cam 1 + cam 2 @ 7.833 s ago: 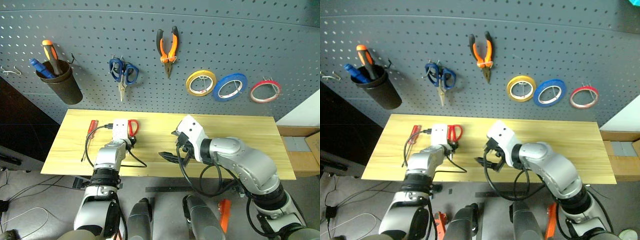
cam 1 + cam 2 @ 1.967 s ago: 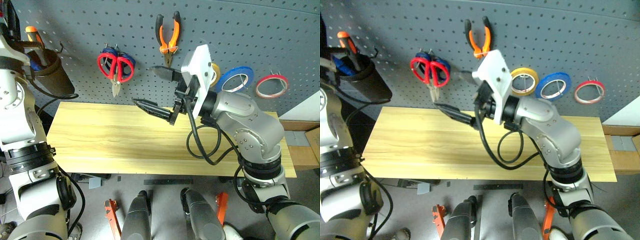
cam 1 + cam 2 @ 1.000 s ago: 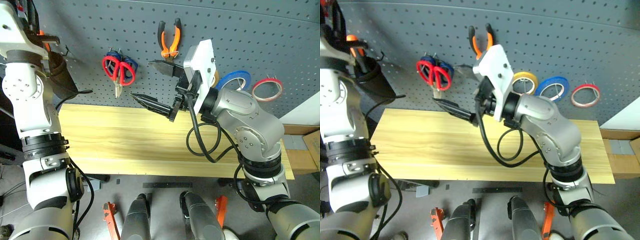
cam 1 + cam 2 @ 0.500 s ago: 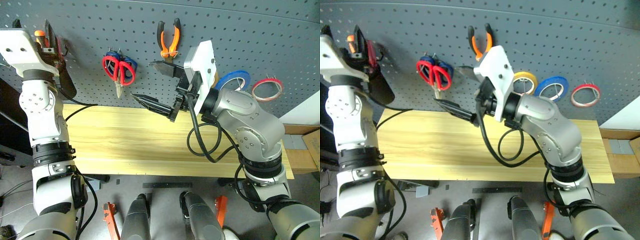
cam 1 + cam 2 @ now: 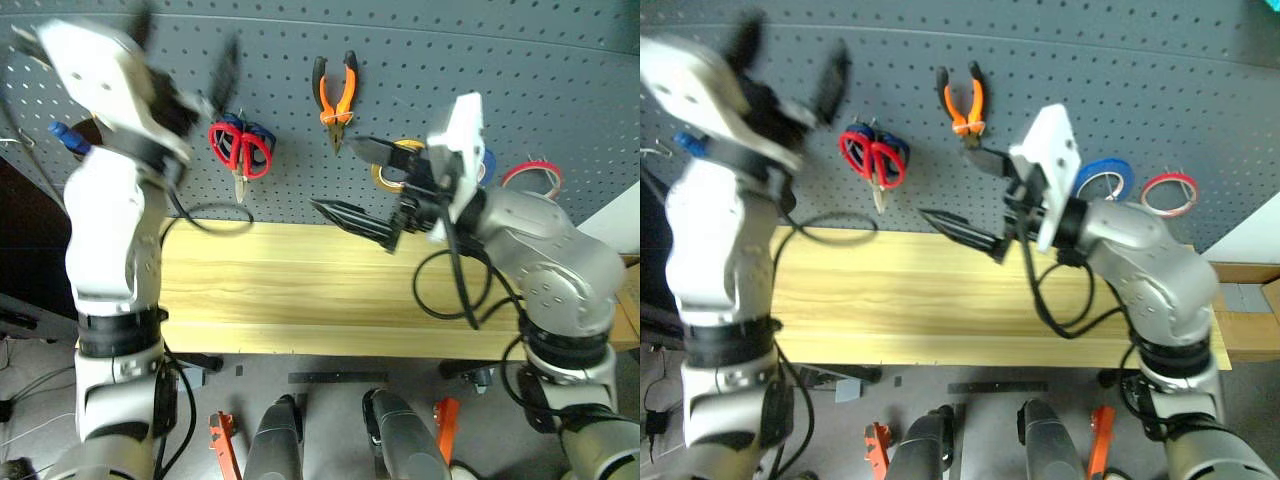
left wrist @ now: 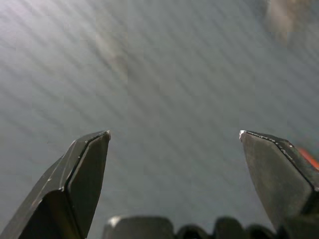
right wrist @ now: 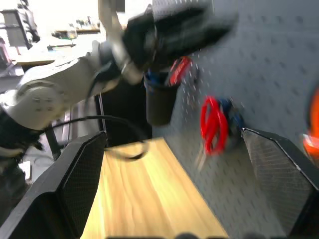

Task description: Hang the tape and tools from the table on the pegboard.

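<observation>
While both arms are raised before the pegboard:
Left gripper: fingers spread, nothing held.
Right gripper: fingers spread, nothing held.
Red-handled scissors: hung on pegboard.

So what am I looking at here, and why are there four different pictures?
It is a two-armed robot tidying tools onto a pegboard. Two pictures come from cameras in its head, looking down over its arms; the other two sit on its wrists, looking along each arm's black fingers. The wooden table has nothing lying on it. On the board hang orange pliers, red scissors over a blue pair, and rings of tape, the red tape farthest right. The left gripper and right gripper both stand open, holding nothing.
</observation>
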